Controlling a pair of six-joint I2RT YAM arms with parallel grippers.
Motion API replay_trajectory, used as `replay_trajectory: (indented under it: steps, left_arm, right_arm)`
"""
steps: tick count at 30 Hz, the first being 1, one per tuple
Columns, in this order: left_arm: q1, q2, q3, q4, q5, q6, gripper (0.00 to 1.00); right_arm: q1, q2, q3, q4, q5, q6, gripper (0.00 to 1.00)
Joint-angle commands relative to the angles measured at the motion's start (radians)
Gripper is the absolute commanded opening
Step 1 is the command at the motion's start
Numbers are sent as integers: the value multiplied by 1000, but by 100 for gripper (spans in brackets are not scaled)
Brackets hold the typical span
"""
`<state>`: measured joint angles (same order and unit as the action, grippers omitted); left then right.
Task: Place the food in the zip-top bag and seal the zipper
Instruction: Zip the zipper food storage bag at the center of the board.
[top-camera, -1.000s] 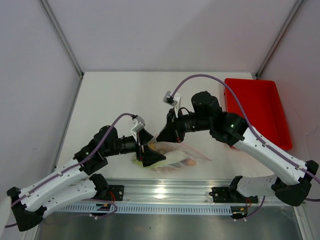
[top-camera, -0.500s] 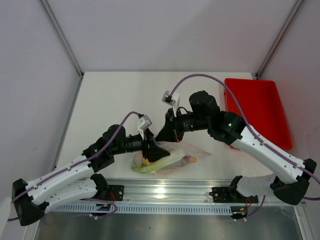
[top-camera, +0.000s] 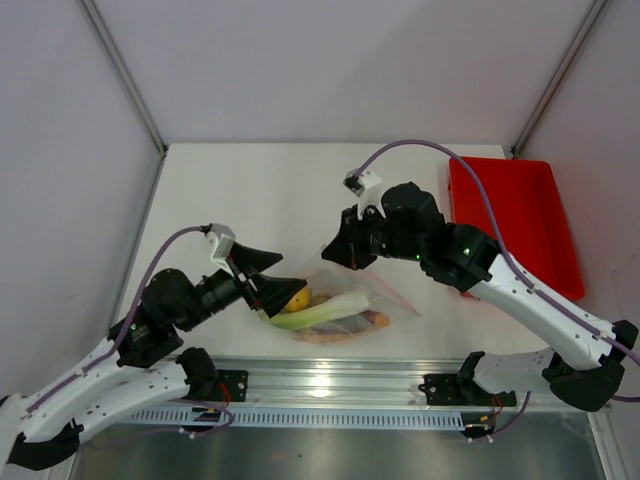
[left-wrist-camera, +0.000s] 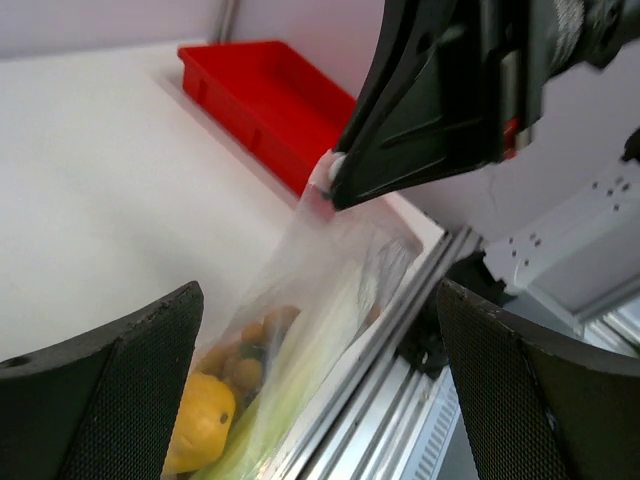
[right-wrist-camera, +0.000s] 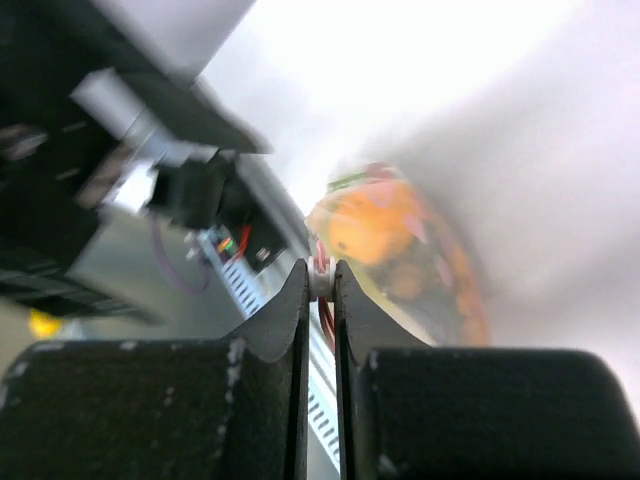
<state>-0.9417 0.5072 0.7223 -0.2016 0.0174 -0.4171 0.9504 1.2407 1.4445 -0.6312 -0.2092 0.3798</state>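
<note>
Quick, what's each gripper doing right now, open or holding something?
Left gripper: open, holding nothing.
Right gripper: shut on the zip-top bag, at its edge.

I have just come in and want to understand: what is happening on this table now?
The right gripper is shut on the top edge of the zip-top bag and holds it up. The lemon, the leek and other food lie inside. The left gripper hangs open beside the bag, holding nothing.

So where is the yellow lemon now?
In the top view, the lemon sits at the left end of the clear bag, beside the leek, right by the left tool.
</note>
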Motion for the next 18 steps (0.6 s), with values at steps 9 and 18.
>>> replay_trajectory:
  steps: [9, 18]
  left_arm:
    - [-291, 261, 264, -30, -339, 29, 99]
    - [-428, 436, 375, -13, -528, 106, 99]
  right_arm:
    - [60, -93, 73, -30, 731, 326, 0]
    - [134, -106, 136, -25, 936, 393, 0]
